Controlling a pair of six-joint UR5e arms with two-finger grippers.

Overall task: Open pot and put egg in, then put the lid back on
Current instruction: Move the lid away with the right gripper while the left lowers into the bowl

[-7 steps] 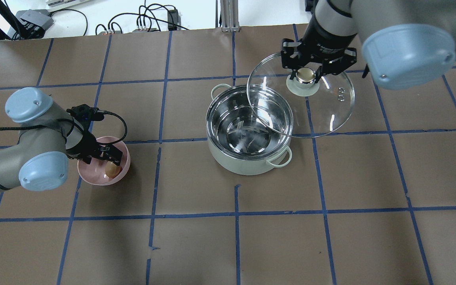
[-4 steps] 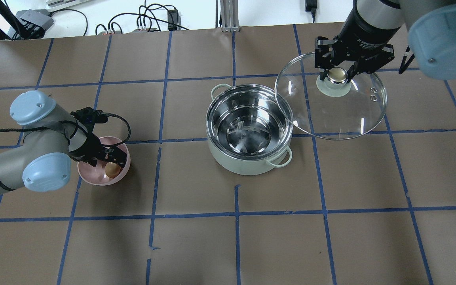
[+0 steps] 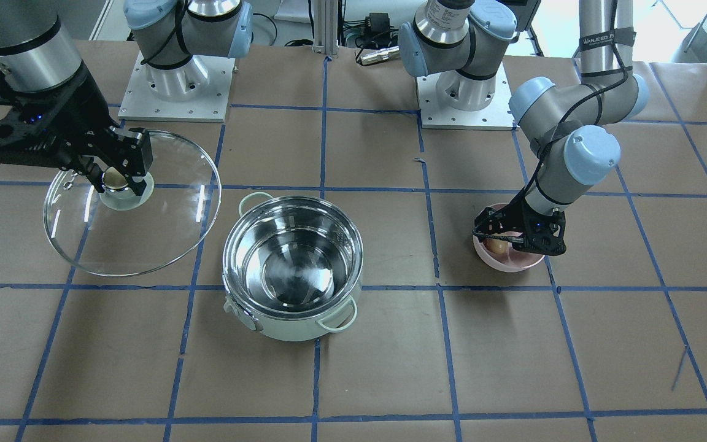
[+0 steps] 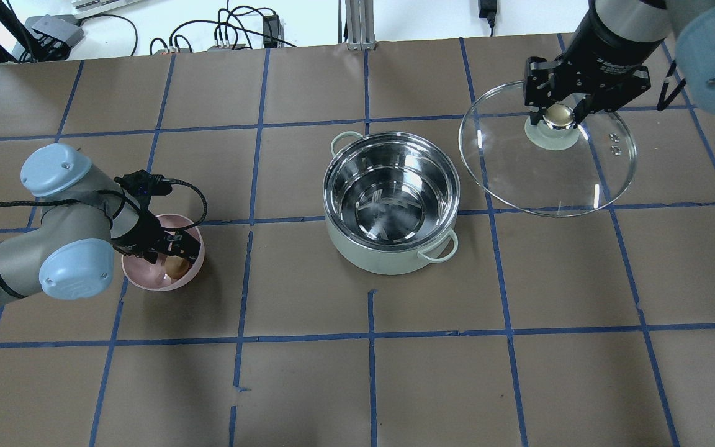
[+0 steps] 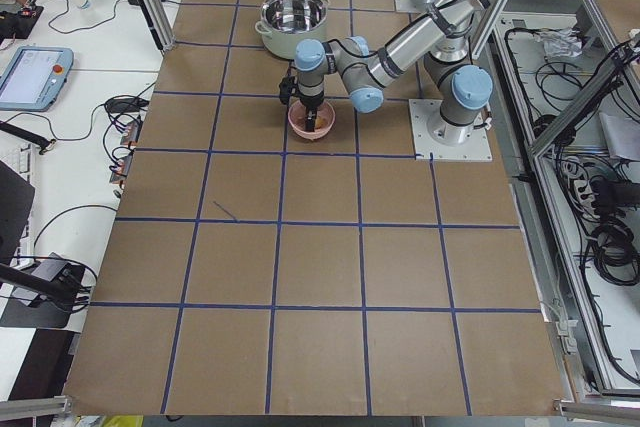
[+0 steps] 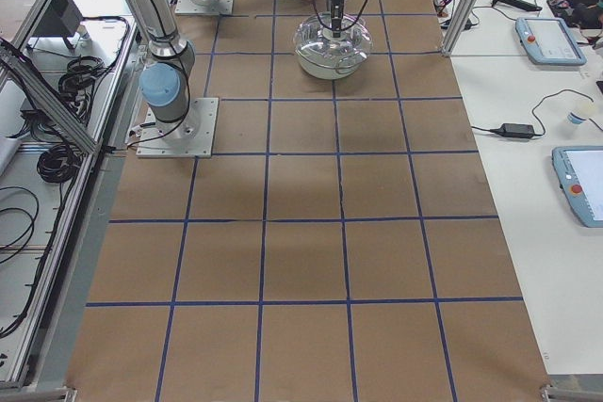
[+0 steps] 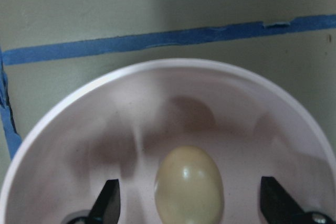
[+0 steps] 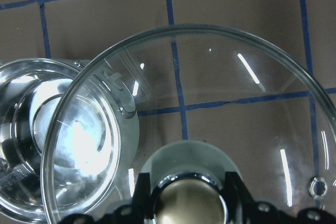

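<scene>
- Bright, even light from above fills both wide views; the brown counter (image 4: 308, 385) looks matte and flat, with no hot spots.
- Shadows are soft and faint: a dim patch lies on the counter beside the pot (image 4: 391, 205) and another beside the pink bowl (image 4: 146, 279).
- The pot's steel inside throws hard white glare, nearly blown out in the right wrist view.
- The lid (image 4: 547, 174) carries thin bright streaks of reflected light across its glass.
- The left wrist view is dimmer, soft and greenish; the egg (image 7: 189, 184) is slightly blurred with a small highlight, and several overlapping shadows fall on the bowl's wall.
- In the side views, far things are too small for detail.
</scene>
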